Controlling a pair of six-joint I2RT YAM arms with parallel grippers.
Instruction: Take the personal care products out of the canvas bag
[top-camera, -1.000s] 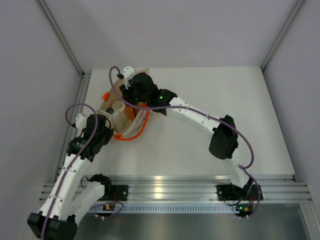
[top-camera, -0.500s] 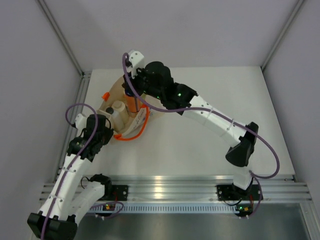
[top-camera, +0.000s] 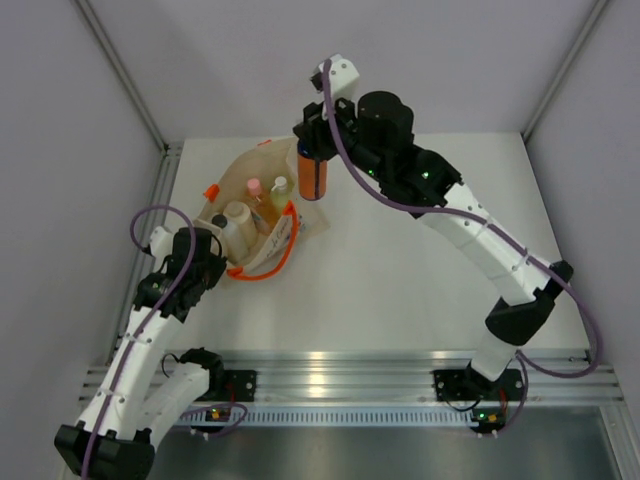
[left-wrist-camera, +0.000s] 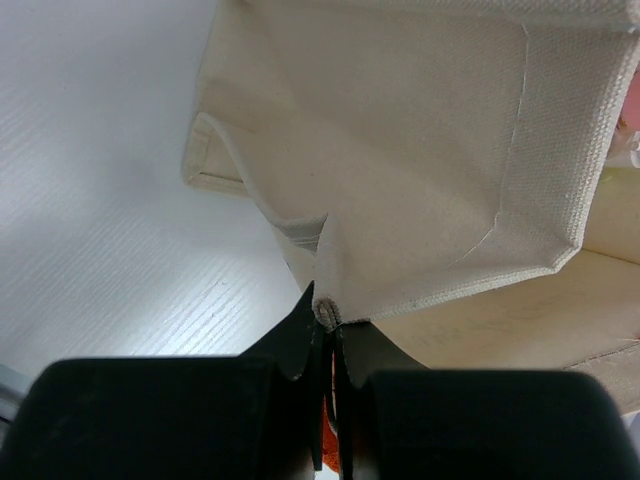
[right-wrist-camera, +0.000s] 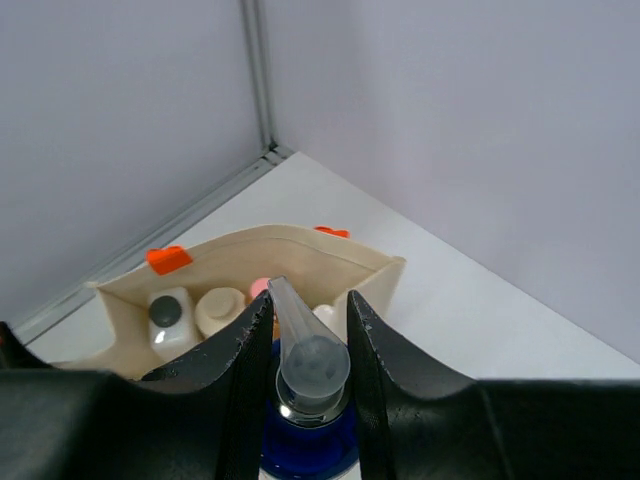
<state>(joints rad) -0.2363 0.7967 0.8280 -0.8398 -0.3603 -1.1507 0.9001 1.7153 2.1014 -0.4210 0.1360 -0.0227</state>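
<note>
**White tabletop, one bottle up: the orange pump bottle hangs upright at the bag's right rim**

White tabletop (top-camera: 420, 260) between grey walls carries the beige canvas bag with orange loop handles (top-camera: 240, 172) at its far left. The right gripper (top-camera: 312, 150) is closed on the neck of the orange plastic bottle with a dark-blue top (top-camera: 312, 180). The right wrist view shows both fingers flanking the clear pump head. The bottle's long axis is vertical, base down. From above it sits beside the bag's right rim and seems lifted free of the mouth, though its height above the surface cannot be read.

Bare table lies to the robot's right of the bottle and the bag to its left. My judgement is that the set-down turns on carrying it rightward and lowering it straight, keeping that axis plumb.

The left gripper (left-wrist-camera: 325, 320) is clamped on a fold of the bag's near canvas edge, pinning it.

Four bottles stand upright inside the bag:
- a squat cream one (top-camera: 237, 215)
- a peach one with a pink cap (top-camera: 254, 187)
- a yellow-green one with a white cap (top-camera: 281, 186)
- a white one with a dark cap (top-camera: 219, 221)

The right arm is the one free to reach them.
</note>
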